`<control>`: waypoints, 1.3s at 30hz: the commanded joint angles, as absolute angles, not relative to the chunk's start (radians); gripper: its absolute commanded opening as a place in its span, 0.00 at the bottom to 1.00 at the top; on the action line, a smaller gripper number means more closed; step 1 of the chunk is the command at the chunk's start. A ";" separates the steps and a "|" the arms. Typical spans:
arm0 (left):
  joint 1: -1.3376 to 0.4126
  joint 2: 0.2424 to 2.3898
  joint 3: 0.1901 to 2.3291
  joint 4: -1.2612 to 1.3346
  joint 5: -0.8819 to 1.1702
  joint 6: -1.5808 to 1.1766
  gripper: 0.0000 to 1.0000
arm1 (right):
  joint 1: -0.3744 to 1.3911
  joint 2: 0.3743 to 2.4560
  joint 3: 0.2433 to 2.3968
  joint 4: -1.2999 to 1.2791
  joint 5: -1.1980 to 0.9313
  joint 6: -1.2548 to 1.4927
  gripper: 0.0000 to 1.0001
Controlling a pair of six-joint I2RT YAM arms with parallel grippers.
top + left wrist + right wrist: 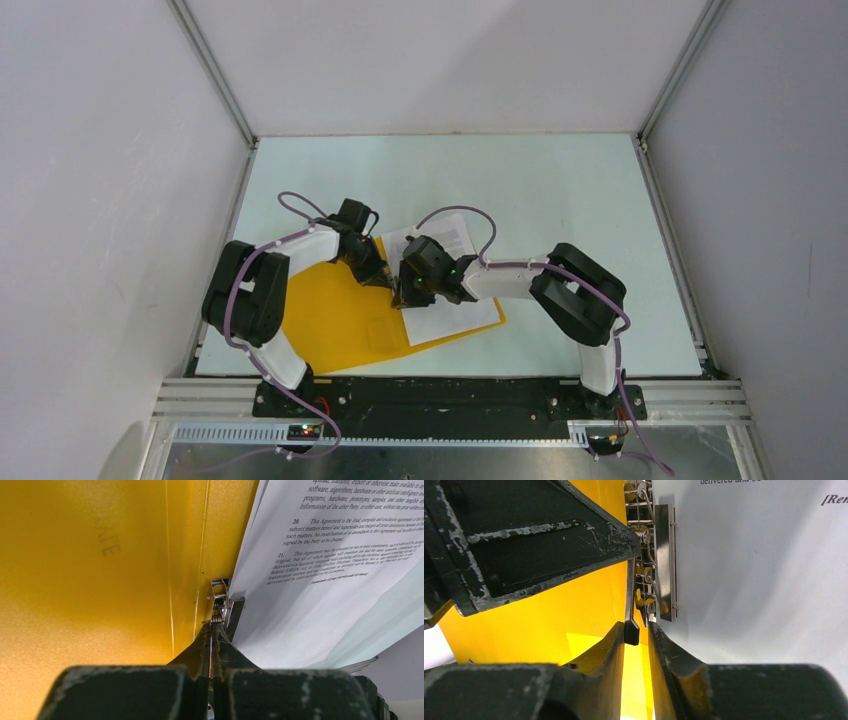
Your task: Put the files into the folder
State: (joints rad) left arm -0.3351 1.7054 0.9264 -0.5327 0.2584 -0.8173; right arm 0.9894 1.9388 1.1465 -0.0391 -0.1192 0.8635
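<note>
The orange-yellow folder [335, 320] lies open on the table, with the files [455, 305] as a white printed stack on its right half. Both grippers meet at the spine. My left gripper [385, 277] is shut, its tips [215, 630] against the spring of the metal clip [220, 597], beside the yellow cover [100, 580] and the files [325, 555]. My right gripper [635, 627] is open a little. The clip's black-tipped lever [630, 605] stands between its fingers, touching the left one and clear of the right. The clip plate [664, 555] rests on the files [764, 580].
The pale green table [560, 190] is boxed in by white walls on three sides. An aluminium rail [450, 395] runs along the near edge by the arm bases. The left gripper's black body [539, 540] fills the upper left of the right wrist view.
</note>
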 commanded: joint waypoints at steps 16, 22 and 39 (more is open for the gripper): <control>-0.352 1.807 0.847 -0.604 0.019 -0.791 0.00 | 0.950 1.856 1.104 -0.157 -0.170 0.872 0.36; -0.352 1.807 0.848 -0.604 0.020 -0.788 0.00 | 0.930 1.857 1.097 -0.126 -0.210 0.900 0.29; -0.353 1.806 0.846 -0.603 0.021 -0.787 0.00 | 0.900 1.794 1.073 -0.026 -0.308 0.986 0.30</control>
State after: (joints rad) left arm -0.3382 1.7058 0.9306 -0.5285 0.2493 -0.8383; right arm 0.9092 1.8645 1.0725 -0.0875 -0.2691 0.9417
